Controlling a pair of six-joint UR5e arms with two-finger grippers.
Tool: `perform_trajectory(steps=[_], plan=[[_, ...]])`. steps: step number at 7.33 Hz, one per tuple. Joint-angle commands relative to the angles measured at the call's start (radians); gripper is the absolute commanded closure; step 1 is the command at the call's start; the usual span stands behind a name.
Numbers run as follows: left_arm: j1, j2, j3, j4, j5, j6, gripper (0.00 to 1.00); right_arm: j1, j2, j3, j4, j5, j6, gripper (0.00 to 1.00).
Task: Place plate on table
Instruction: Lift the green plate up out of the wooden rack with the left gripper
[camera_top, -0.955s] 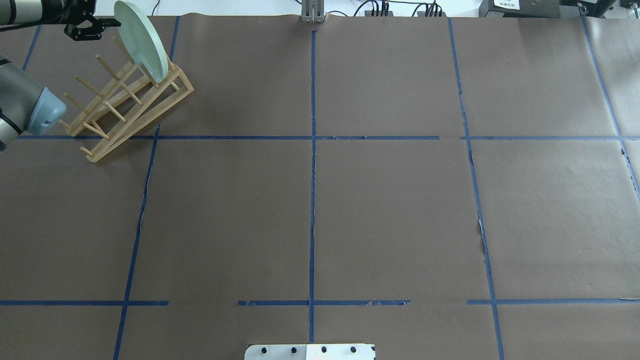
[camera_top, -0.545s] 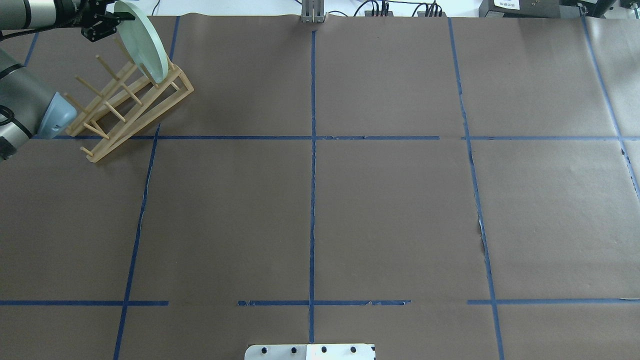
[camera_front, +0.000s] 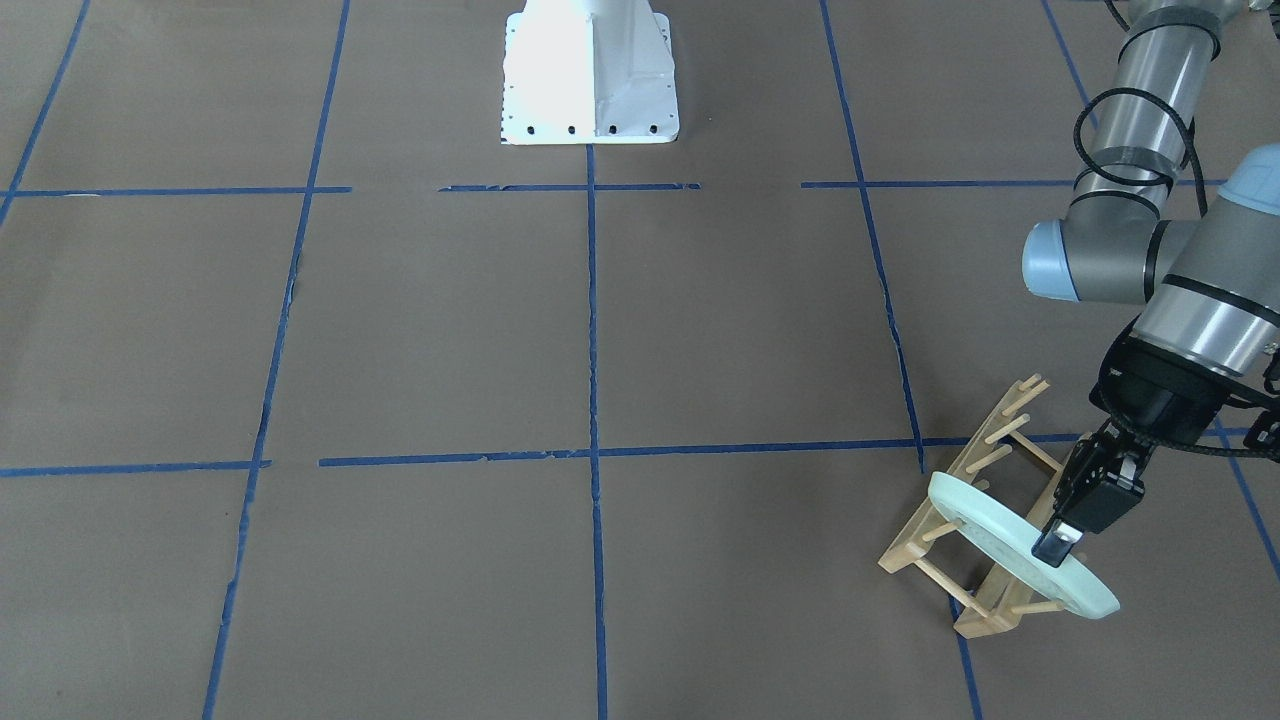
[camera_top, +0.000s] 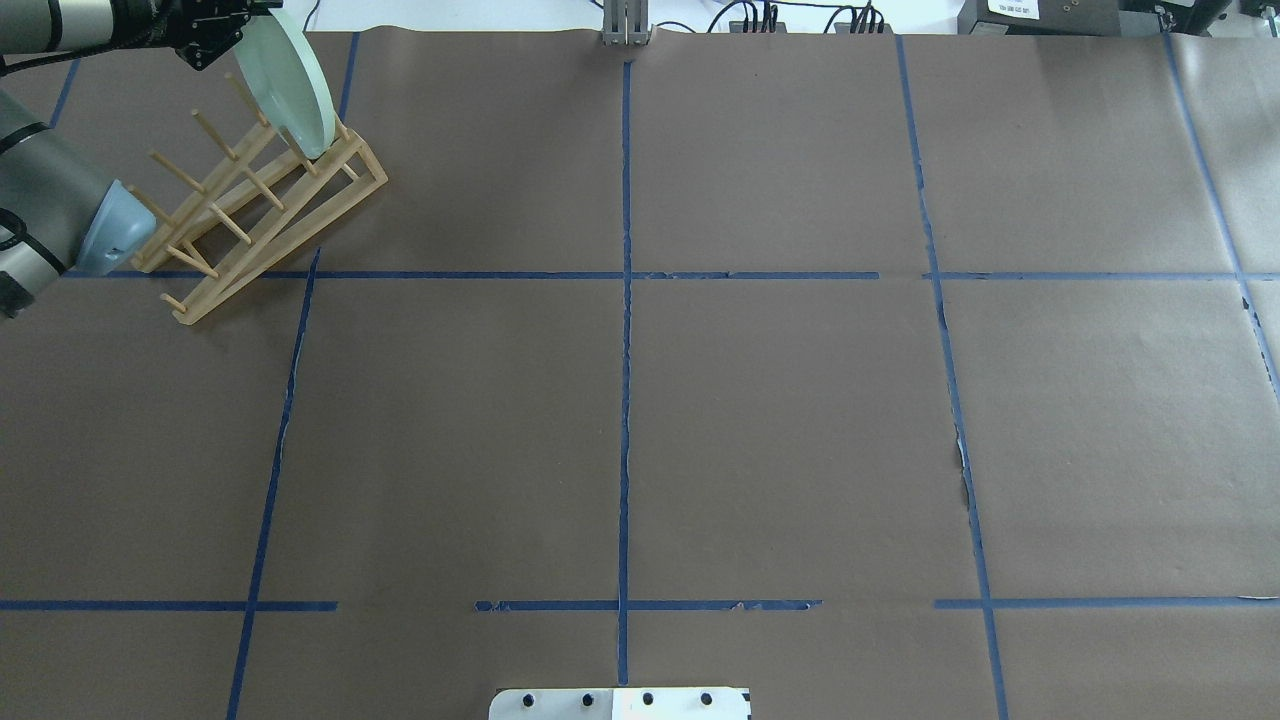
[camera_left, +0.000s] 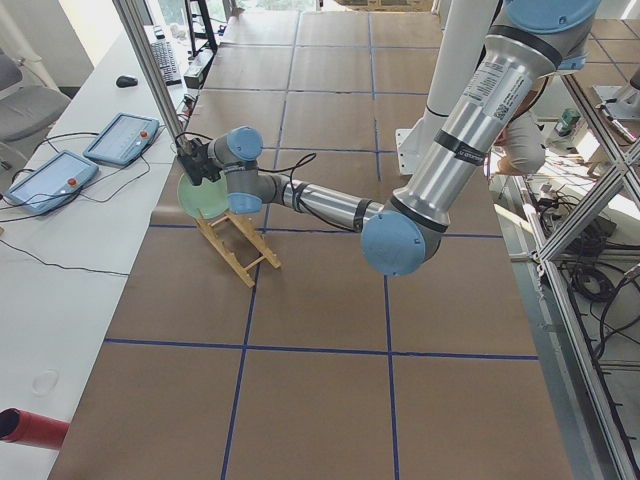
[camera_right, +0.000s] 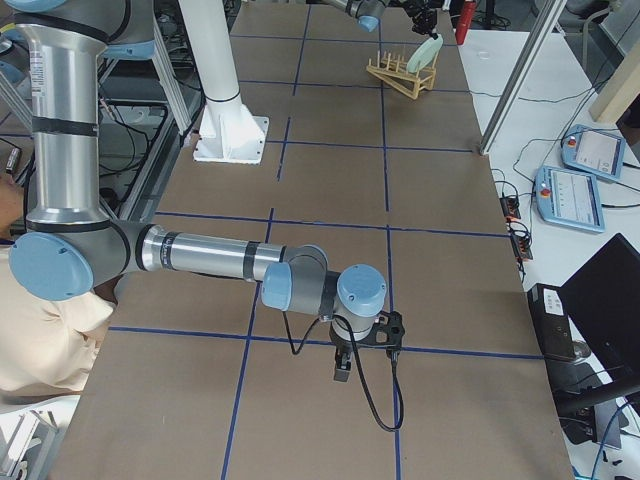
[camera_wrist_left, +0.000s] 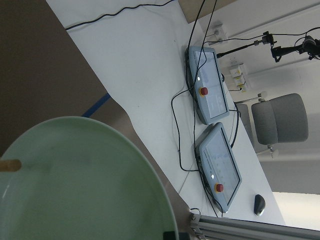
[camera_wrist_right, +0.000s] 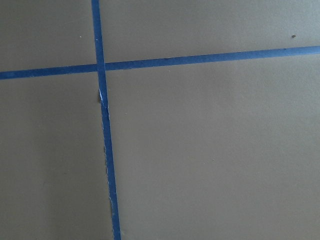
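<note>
One plate (camera_front: 990, 530), lower right in the front view, leans in the wooden rack (camera_front: 908, 540), not yet on the table (camera_front: 700, 330); my left gripper (camera_front: 1058, 543) straddles its rim (pinched or not, I cannot tell). A crooked lift could snag a peg, dragging the rack. Overhead, upper left: pale mint, thick-rimmed. Right-side view: right gripper (camera_right: 342, 371), state unclear.

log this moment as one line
phase: grasp | left claw: at plate top rim, grip unclear | plate: on edge in rack | right claw: low over table, state unclear
</note>
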Motion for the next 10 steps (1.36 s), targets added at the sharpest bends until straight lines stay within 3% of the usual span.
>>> perform_trajectory(steps=[1, 3, 5, 10], plan=[[-0.046, 0.000, -0.132, 0.053, -0.003, 0.000, 1.00, 0.000, 0.000, 0.001, 0.000, 0.000, 0.000, 0.00], [-0.079, -0.004, -0.292, 0.172, -0.008, -0.005, 1.00, 0.000, 0.000, 0.001, 0.000, 0.000, 0.000, 0.00], [-0.058, -0.067, -0.315, 0.416, -0.006, -0.002, 1.00, 0.000, 0.000, 0.001, 0.000, 0.000, 0.000, 0.00], [0.385, -0.251, -0.316, 1.237, 0.139, 0.146, 1.00, 0.000, 0.000, 0.001, 0.000, 0.000, 0.000, 0.00]])
